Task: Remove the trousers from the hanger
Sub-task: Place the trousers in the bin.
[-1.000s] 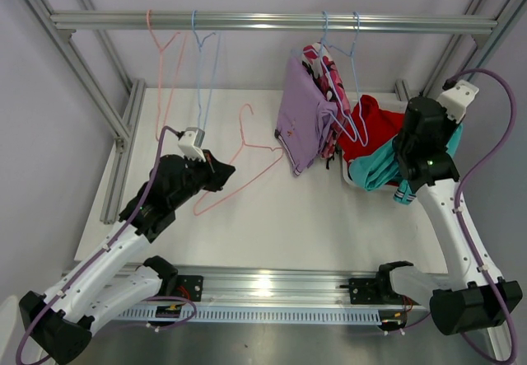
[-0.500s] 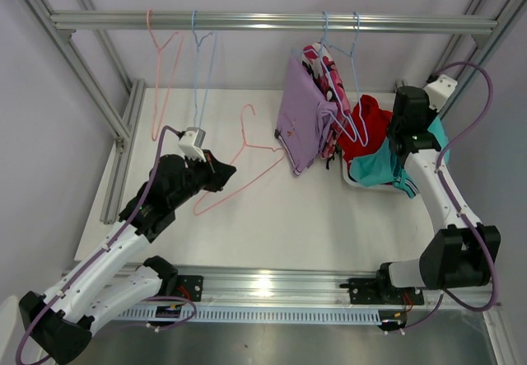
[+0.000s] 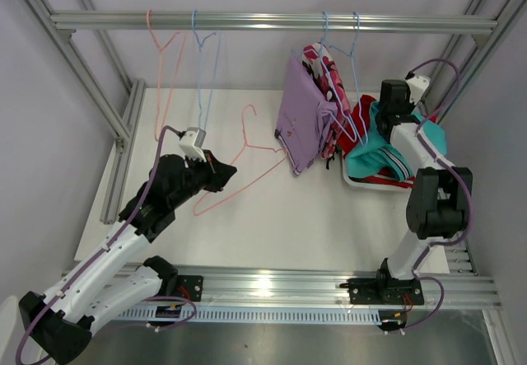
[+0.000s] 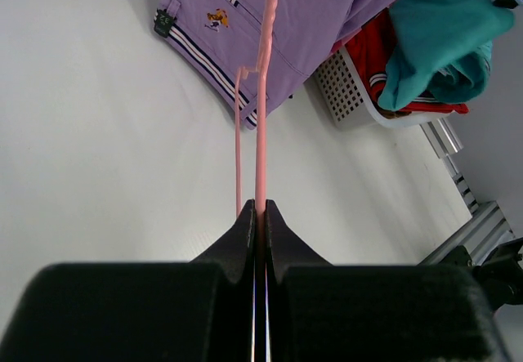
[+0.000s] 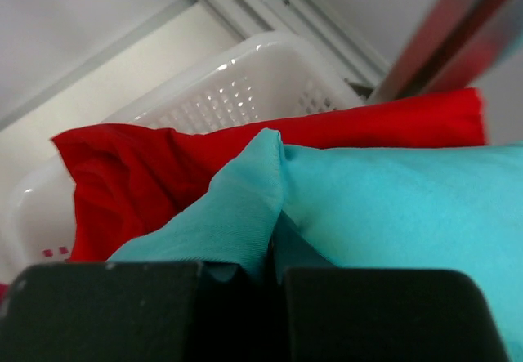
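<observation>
1. Progress, seen from the overhead camera, looks to be about half. A bare pink hanger [image 3: 155,85] and a bare blue hanger [image 3: 200,93] dangle at the left of the aluminium rail [image 3: 272,21]. Further right, the lilac trousers [image 3: 300,118] and the pink camouflage pair [image 3: 325,72] hang on blue wire hangers, so at least those two are left. The red trousers [image 3: 365,122] and teal trousers [image 3: 375,159] lie crumpled in a white basket [image 3: 362,185] at the right of the table [image 3: 272,217]. No mustard pair can be made out. The left gripper [image 3: 229,174] holds a stripped pink hanger [image 3: 255,174] low over the table, and the right gripper [image 3: 384,128] is down in the teal cloth.
2. From the left wrist camera, the jaws are pinched tight on the stripped hanger's thin, smooth wire, which runs straight toward the lilac trousers. That pair is soft cloth with a button, a small embroidered badge and a striped hem. The basket wall is perforated plastic.
3. From the right wrist camera, the fingers are closed on a fold of the teal trousers, matte cloth drawn into a peak at the pinch. The more wrinkled red cloth lies beneath, against the basket's rounded, hole-dotted rim. This pair seems to need only releasing.
</observation>
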Robot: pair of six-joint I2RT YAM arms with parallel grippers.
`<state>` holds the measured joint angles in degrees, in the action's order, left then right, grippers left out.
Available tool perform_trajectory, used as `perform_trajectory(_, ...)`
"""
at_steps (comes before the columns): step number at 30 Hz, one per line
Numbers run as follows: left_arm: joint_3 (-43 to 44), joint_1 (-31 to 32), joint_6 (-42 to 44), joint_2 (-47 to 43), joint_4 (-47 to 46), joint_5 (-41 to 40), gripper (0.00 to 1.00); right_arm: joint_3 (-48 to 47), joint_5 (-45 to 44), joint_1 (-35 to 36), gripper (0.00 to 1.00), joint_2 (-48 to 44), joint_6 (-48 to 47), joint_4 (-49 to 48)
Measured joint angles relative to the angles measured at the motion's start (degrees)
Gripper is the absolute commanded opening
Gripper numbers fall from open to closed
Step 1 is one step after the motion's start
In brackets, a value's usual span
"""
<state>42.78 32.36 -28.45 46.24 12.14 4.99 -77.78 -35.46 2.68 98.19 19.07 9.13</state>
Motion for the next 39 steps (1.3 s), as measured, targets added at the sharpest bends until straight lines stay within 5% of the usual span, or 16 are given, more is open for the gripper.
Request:
perform_trajectory(2,0.00,0.00,0.00,0.00,0.00,0.04,0.00,-1.70,0.79,-0.42,0.19,3.15,0.31,0.35)
perform_trajectory(3,0.00,0.00,0.00,0.00,-0.02,0.17,0.00,-2.56,1.42,-0.68,0.40,4.59,0.44,0.63)
perform_trajectory(6,0.00,0.00,0.00,0.00,0.00,0.28,0.01,-5.42,3.89,-1.27,0.56,7.58,1.16,1.73)
perform_trajectory(15,0.13,0.00,0.00,0.44,-0.02,1.11,0.00,-9.01,11.61,-4.48,0.70,5.70,1.88,3.91)
perform_trajectory(20,0.20,0.00,0.00,0.81,0.00,1.46,0.00,-9.01,13.46,-8.74,0.60,-3.13,1.88,6.73)
perform_trajectory(25,0.22,0.00,0.02,1.16,0.02,1.46,0.00,-7.43,13.57,-9.70,0.28,-14.21,2.36,6.88)
perform_trajectory(26,0.22,0.00,0.02,1.18,0.02,1.46,0.01,-6.51,13.75,-9.64,0.15,-16.33,2.51,6.91)
perform_trajectory(29,0.44,0.00,0.04,1.18,0.04,1.46,0.00,-2.47,14.97,-9.40,0.01,-21.11,3.45,6.49)
perform_trajectory(39,0.85,0.00,0.04,1.16,0.04,1.46,0.00,23.02,21.29,-9.38,0.00,-20.92,8.46,2.34)
